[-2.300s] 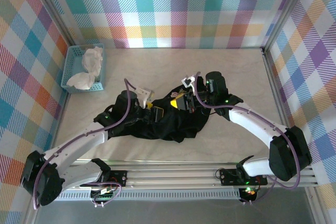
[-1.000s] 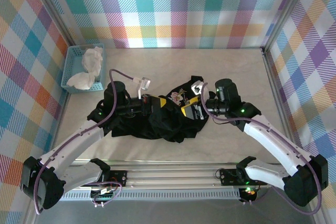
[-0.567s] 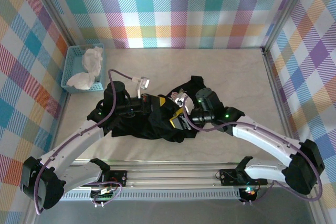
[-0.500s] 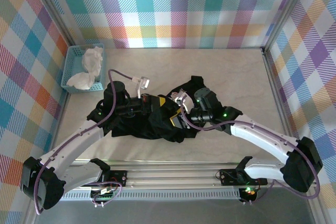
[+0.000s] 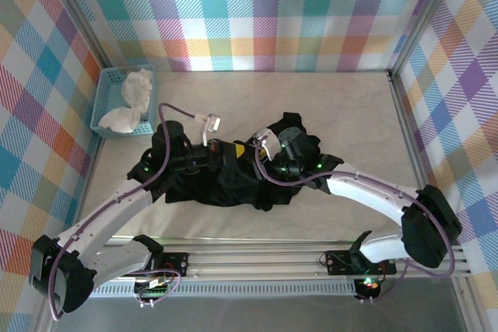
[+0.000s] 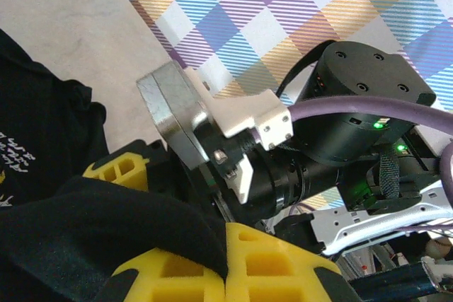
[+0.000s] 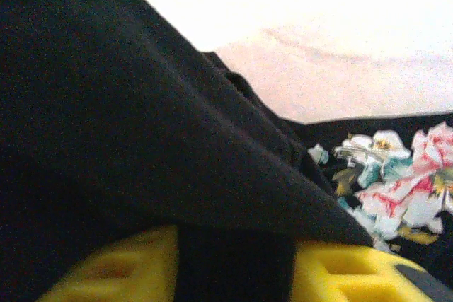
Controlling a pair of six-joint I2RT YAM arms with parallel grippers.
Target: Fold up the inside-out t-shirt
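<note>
**Top external view.** The t-shirt point(image 5: 233, 188) lay in a crumpled black heap at the middle of the table point(image 5: 350, 106), towards the near edge, between the two arms. The left gripper point(image 5: 233, 149) was over the heap's middle and the right gripper point(image 5: 266, 163) just beside it, low in the cloth. A light-blue basket point(image 5: 99, 110) holding a white cloth point(image 5: 132, 97) stood at the far left corner, well apart from the shirt.

**Left wrist view.** The left gripper point(image 6: 225, 266) had its yellow fingers point(image 6: 283, 270) pressed together, with a fold of the t-shirt point(image 6: 42, 146) pinched in the seam between them. The right arm's wrist point(image 6: 354, 118) was close beyond.

**Right wrist view.** The right gripper point(image 7: 233, 266) had its yellow fingers point(image 7: 106, 266) narrowly apart, black t-shirt point(image 7: 106, 104) fabric filling the gap and draped over them. Whether that fabric was clamped could not be determined. The rose print point(image 7: 396, 189) showed at right.
</note>
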